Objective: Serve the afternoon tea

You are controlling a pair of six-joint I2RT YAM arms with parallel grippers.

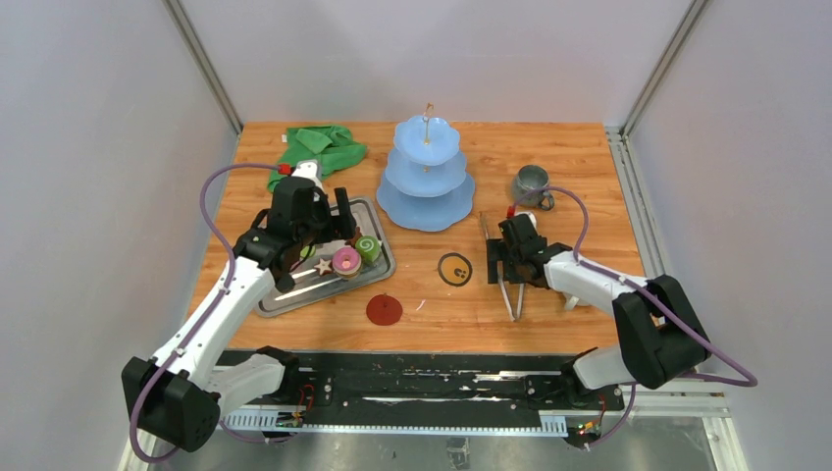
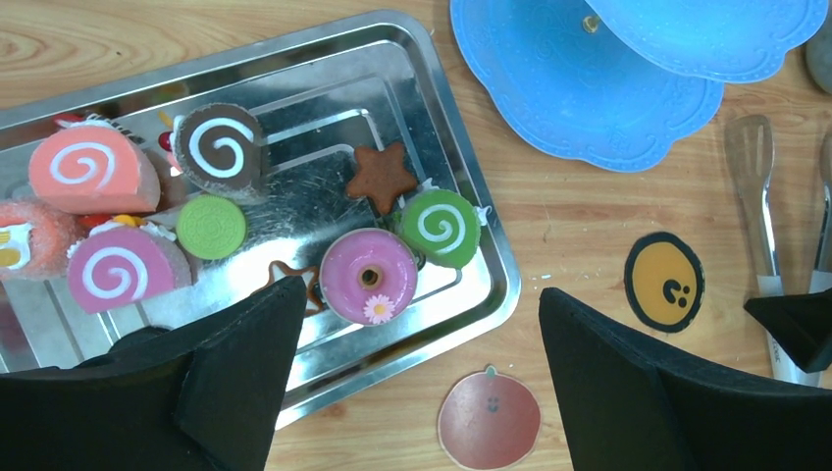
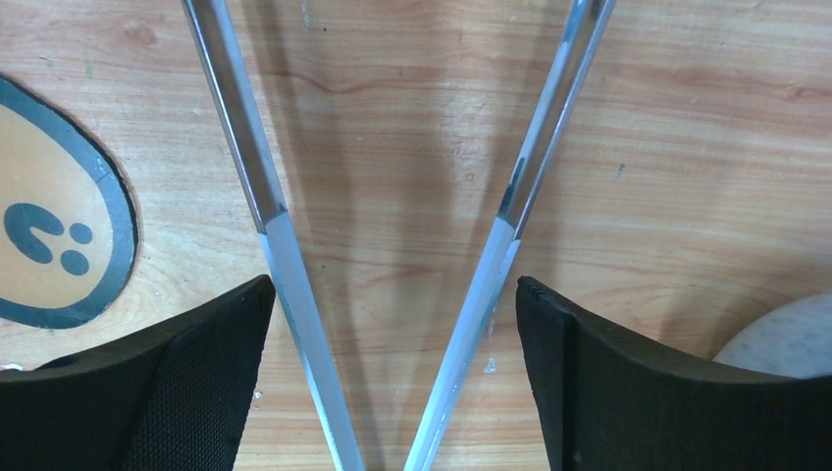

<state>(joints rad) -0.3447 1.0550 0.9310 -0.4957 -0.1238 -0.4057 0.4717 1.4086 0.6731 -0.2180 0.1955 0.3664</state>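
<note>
two grippers, both spread wide. wood table [image 1: 569,147] carried blue three-tier stand [image 1: 425,191] at back centre. steel tray [image 2: 324,59] lay left of stand, left gripper [image 2: 422,285] above tray, gripping nothing. grey-green mug [image 1: 531,183] sat right of stand. right gripper [image 3: 392,285] straddled tongs [image 3: 240,128] on table. swirl rolls [image 2: 221,147], brown star [image 2: 382,177], green disc [image 2: 211,227] lay on tray.

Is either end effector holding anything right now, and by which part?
Nothing held: left end effector open above the tray; right end effector open astride the tongs.
</note>
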